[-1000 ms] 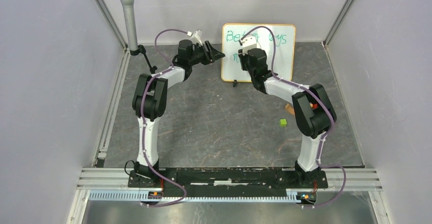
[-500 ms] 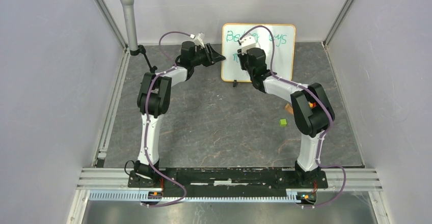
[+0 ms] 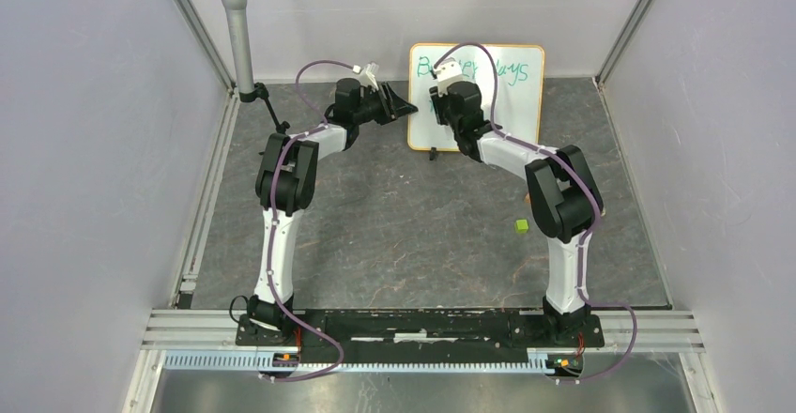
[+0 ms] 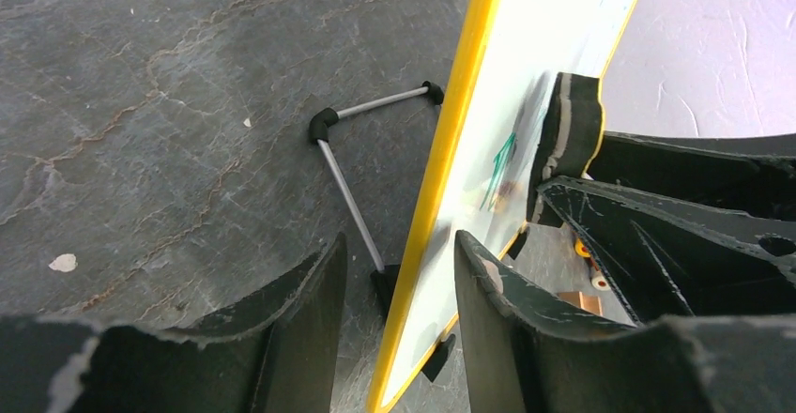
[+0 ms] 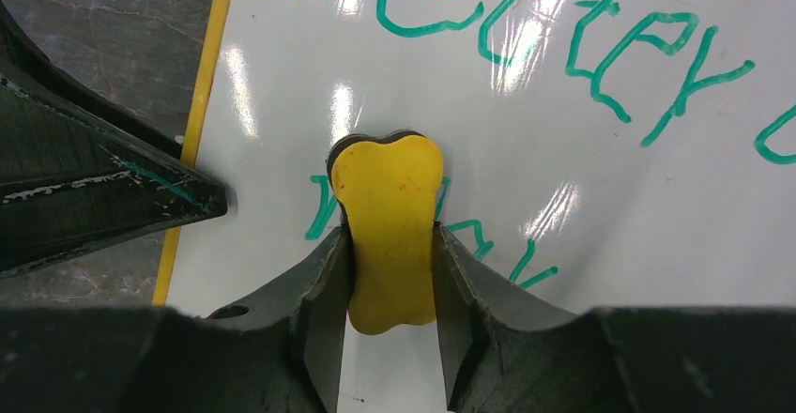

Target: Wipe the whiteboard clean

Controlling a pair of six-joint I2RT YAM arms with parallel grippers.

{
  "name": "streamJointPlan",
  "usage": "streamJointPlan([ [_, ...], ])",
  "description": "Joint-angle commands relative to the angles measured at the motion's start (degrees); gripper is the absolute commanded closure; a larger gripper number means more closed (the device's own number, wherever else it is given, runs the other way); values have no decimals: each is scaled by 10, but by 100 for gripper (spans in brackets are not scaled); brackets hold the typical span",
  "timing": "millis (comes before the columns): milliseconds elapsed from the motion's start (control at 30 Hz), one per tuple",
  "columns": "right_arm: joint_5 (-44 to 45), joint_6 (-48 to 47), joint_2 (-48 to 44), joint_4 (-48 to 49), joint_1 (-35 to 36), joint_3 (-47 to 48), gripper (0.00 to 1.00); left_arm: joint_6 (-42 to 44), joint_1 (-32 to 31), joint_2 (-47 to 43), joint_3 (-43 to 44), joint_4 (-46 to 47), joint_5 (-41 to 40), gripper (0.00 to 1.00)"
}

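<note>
Since the earlier frames the right arm (image 3: 554, 197) has swung leftward: its elbow sits further left, and its wrist has gone left across the board face. That exposes more of the teal word at the right end of the top line. The left arm (image 3: 282, 174) has raised its elbow a little; its wrist stays at the board's left edge. Board and cube have not shifted.

1. Dark grey stone-patterned tabletop (image 3: 394, 216): carries all items below.
2. Small rectangular whiteboard with thin orange rounded frame (image 3: 514, 103): stands near upright at the far side of the tabletop, close to the back wall. It is propped behind by a thin metal wire stand with black corner joints (image 4: 352, 188). Two lines of teal handwriting are on its face.
3. Grey microphone on a black stand (image 3: 239, 33): far left corner, well apart from the board.
4. Left claw (image 4: 399, 244): fingers apart, straddling the board's left frame edge, one finger behind and one in front. Contact with the frame cannot be told.
5. Right claw (image 5: 390, 244): clamped on a yellow peanut-shaped eraser with a dark felt pad (image 5: 387, 197). The pad is against the board's left part, over the lower line of writing.
6. Small green cube (image 3: 521, 227): on the tabletop beside the right arm's elbow.
</note>
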Motion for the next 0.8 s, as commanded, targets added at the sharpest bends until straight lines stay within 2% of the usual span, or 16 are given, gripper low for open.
streamJointPlan([
  [0,-3,-8,14,-15,0,43,56,-15,-4,0,14,39,9,48],
  [133,-1,-10,12,-24,0,46,44,-19,-5,0,13,46,12,50],
  [233,-3,-10,3,-17,1,35,42,-20,-5,0,13,46,12,52],
  [300,-4,-10,1,-14,2,30,45,-21,-5,-1,13,47,12,53],
  [433,-6,-12,7,-12,3,36,55,-26,-6,2,13,52,14,54],
  [767,4,-9,21,1,5,38,55,-27,-9,2,11,51,14,57],
])
